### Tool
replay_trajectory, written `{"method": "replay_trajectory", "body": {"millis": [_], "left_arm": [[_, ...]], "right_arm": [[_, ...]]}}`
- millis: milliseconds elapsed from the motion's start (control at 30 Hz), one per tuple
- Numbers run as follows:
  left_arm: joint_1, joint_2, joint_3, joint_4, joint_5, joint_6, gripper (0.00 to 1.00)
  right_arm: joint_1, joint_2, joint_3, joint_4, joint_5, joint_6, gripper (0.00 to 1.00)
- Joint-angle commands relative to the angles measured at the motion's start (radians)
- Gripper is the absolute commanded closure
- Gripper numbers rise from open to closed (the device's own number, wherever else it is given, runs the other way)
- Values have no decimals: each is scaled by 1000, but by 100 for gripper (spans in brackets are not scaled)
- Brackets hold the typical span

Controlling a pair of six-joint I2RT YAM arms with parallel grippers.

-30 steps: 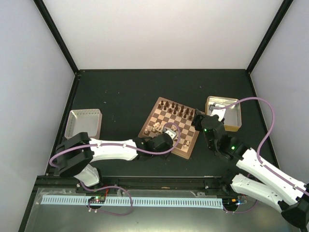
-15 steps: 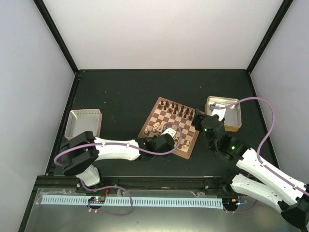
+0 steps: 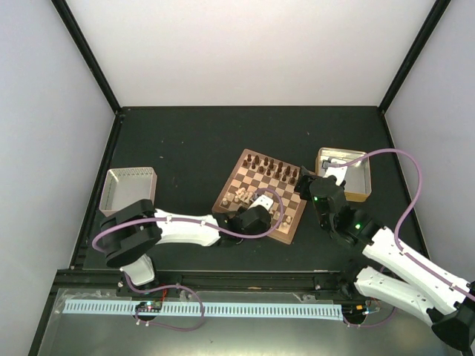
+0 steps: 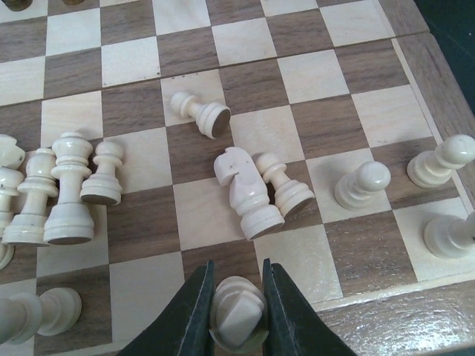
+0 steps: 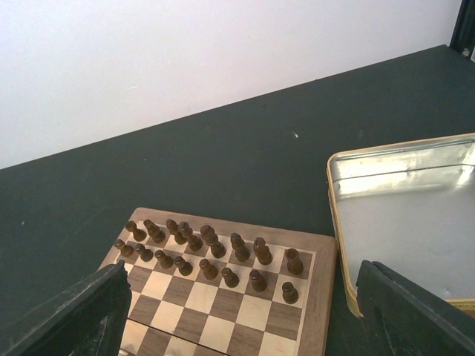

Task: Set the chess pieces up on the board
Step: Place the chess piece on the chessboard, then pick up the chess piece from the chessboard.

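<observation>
Left gripper (image 4: 236,285) is pinched nearly shut on a small cream piece (image 4: 237,320). It has a rounded head with a slit across it, so I'd guess a bishop, but I'm not 100% sure. It hangs low over the board (image 4: 415,330), right at the near edge row on the cream side.

Just past the fingertips there's a cream knight (image 4: 247,191) with a pawn (image 4: 286,187) up against it, touching. A bit further on, a toppled pawn (image 4: 197,113) lies flat with its base facing the camera. Off to the left a bunch of cream pieces (image 4: 67,193) lies toppled, crowded together. A few more pawns (image 4: 361,185) sit to the right near the border.

Right gripper (image 5: 241,326) is spread as wide as it goes with nothing in it, parked by the board's edge next to the metal tray (image 5: 408,222). From its camera the dark pieces (image 5: 208,252) look lined up in two neat rows along the far side.

My read: the dark side is basically done and the cream side is the mess. We're mid-placement of this one piece on the back rank.

The next move needs it set down upright and centred on its square. Then the jaws should open and lift straight up, since the knight and pawn are close enough that any sideways drift could push them.
</observation>
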Motion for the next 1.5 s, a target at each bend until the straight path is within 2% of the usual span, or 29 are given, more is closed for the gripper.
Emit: {"method": "replay_trajectory", "body": {"millis": [0,167,533,700,867,1067,1133,1200,1267,1367,1467], "left_arm": [[-6,31,32,38,-35,16,93],[-6,40,36,26,-44,10,86],[-6,-90,21,-5,-39,15,47],[3,-213,15,-40,-51,12,42],[43,-384,-12,-94,-49,-7,39],[155,-625,-83,-156,-6,-17,35],[223,-705,-103,-179,51,-25,33],[295,-775,-121,-187,129,-22,31],[351,-837,-124,-199,199,-9,29],[398,-882,-91,-235,307,29,28],[413,-920,-79,-239,340,34,26]], "right_arm": [[-6,-1,-10,34,33,2,16],[-7,-1,-14,36,26,4,16],[-8,-15,-10,26,12,4,16],[-9,-25,-7,11,-30,2,16],[-31,-10,-14,25,-205,-44,17],[-94,179,21,13,-490,-98,24],[-96,274,48,-1,-546,-116,30],[-98,364,82,-14,-594,-134,42],[-100,433,101,-6,-636,-147,47],[-100,530,128,15,-680,-167,49],[-100,624,195,-27,-701,-175,49]]}}
